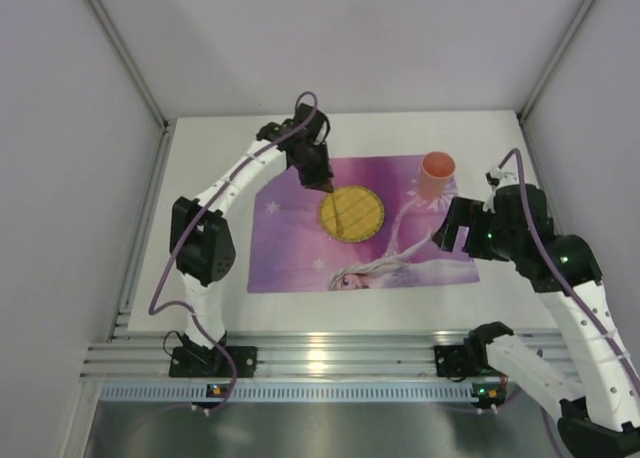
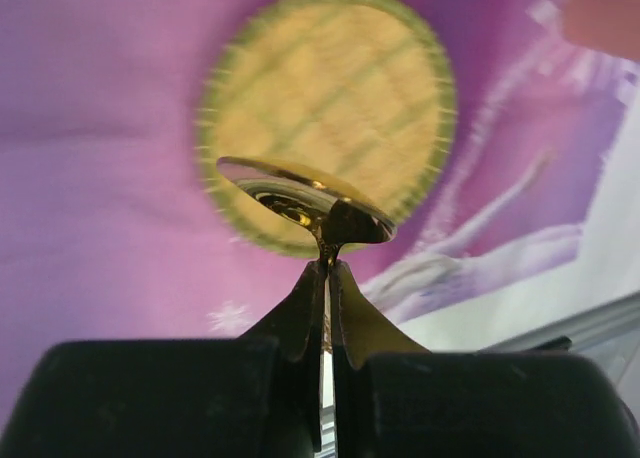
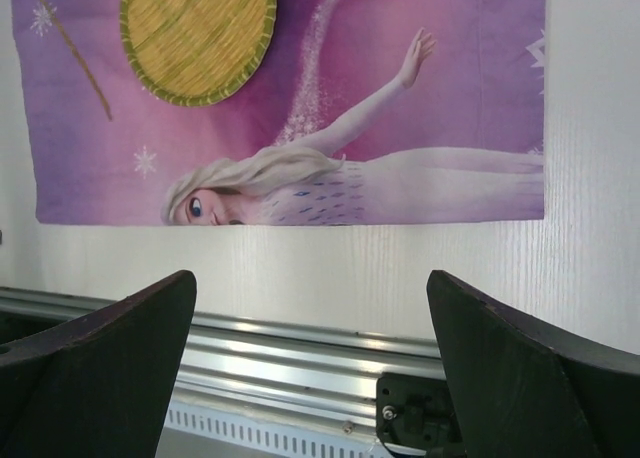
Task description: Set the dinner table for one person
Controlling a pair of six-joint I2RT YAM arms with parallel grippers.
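Silver rail (image 1: 330,356) and both arm bases sit lowest in the overhead view. Beyond them the dinner table (image 1: 330,306), smooth matte white, carries a purple princess placemat (image 1: 290,243) with a round woven mat (image 1: 351,212), yellow with a green rim, near its middle, and a pink cup (image 1: 437,171) at its far right corner. Over the woven mat's far-left edge hangs the left gripper (image 1: 326,184); the right gripper (image 1: 447,228) hovers near the cup

From the left wrist, the black fingers (image 2: 290,318) are pinched together on the thin neck of a glossy gold spoon (image 2: 300,196), its oval bowl above the blurred straw disc

From the right wrist, the jaws stand wide apart, holding nothing, above bare white tabletop

By my reading, placemat, woven mat and cup are placed; the spoon is not yet laid down, and no other cutlery shows
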